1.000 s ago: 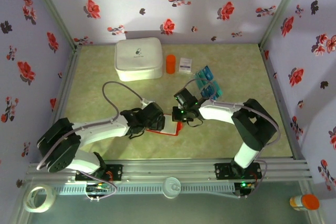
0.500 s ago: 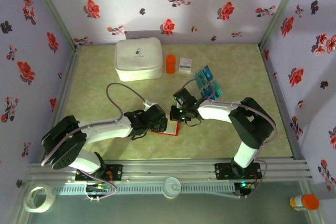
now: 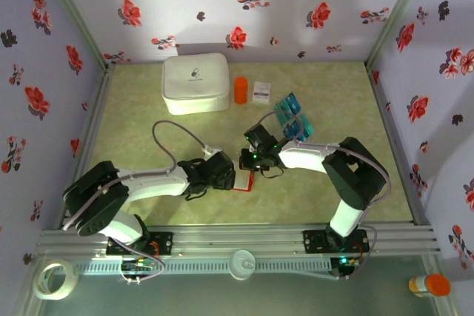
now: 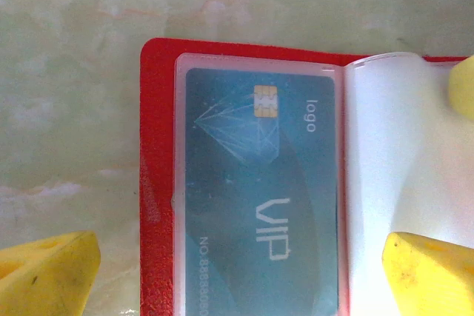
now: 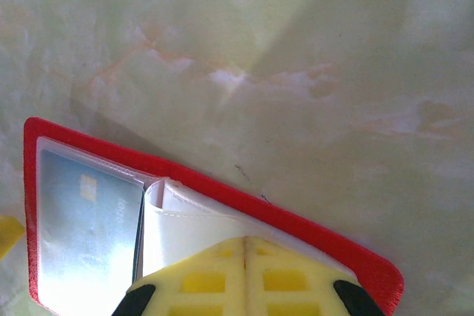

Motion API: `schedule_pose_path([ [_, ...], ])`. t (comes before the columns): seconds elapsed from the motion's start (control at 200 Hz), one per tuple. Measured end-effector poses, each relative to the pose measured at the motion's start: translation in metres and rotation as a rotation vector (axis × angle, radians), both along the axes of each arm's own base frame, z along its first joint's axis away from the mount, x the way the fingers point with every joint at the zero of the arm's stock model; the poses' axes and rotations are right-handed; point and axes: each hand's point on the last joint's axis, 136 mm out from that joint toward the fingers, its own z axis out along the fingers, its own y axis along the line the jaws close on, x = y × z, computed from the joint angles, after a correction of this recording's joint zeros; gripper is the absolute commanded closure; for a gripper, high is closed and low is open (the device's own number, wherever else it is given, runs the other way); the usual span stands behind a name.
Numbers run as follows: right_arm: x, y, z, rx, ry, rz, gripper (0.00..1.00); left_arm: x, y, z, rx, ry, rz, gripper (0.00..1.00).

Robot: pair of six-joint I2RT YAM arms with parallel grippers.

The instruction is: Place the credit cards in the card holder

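Change: over the last second the left pincer has come down a little. It now sits over the card holder, so less red cover shows from above than before. The right pincer has barely shifted.

Left wrist view: card holder lies open on the desk, with one teal VIP card seated flat in a clear pocket. Left fingers are wide apart, straddling that page and holding nothing.

Right wrist view: right pincer is closed, fingers together, tips on the pale pocket leaves. We cannot tell whether it pins a leaf or only presses.

We judge one card is in and the rest are still to go. The credit cards sit near the card holder, at 1 o'clock from it.

Room: both pincers crowd the card holder, nearly touching, so we have little margin between them. Desk is open at 4 and 6 o'clock of it. Zip case, orange cylinder and white packet sit well apart at 11 to 12. Card holder is well apart from the desk edges.
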Motion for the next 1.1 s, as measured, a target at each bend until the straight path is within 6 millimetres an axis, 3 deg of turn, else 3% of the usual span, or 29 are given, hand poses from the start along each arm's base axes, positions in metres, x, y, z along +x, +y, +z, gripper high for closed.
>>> schedule_pose_path([
  [0.165, 0.0, 0.0, 0.0, 0.0, 0.0, 0.0, 0.94, -0.002, 0.002, 0.011, -0.047, -0.028, -0.001, 0.01],
  [0.36, 0.0, 0.001, -0.001, 0.002, 0.002, -0.003, 0.94, 0.001, -0.009, 0.016, -0.096, -0.043, -0.011, 0.01],
  [0.765, 0.001, 0.004, -0.001, 0.013, -0.003, 0.0, 0.95, 0.001, -0.016, -0.003, -0.077, -0.021, -0.023, 0.0],
  [0.875, 0.001, 0.004, -0.001, 0.013, -0.003, 0.001, 0.94, -0.001, -0.013, -0.009, -0.064, -0.014, -0.022, 0.05],
  [1.0, 0.001, 0.004, 0.0, 0.014, -0.002, 0.0, 0.88, 0.0, -0.01, -0.011, -0.061, -0.023, -0.017, 0.13],
  [1.1, 0.0, 0.005, 0.001, 0.015, -0.001, 0.003, 0.77, 0.0, -0.008, -0.013, -0.059, -0.033, -0.012, 0.14],
])
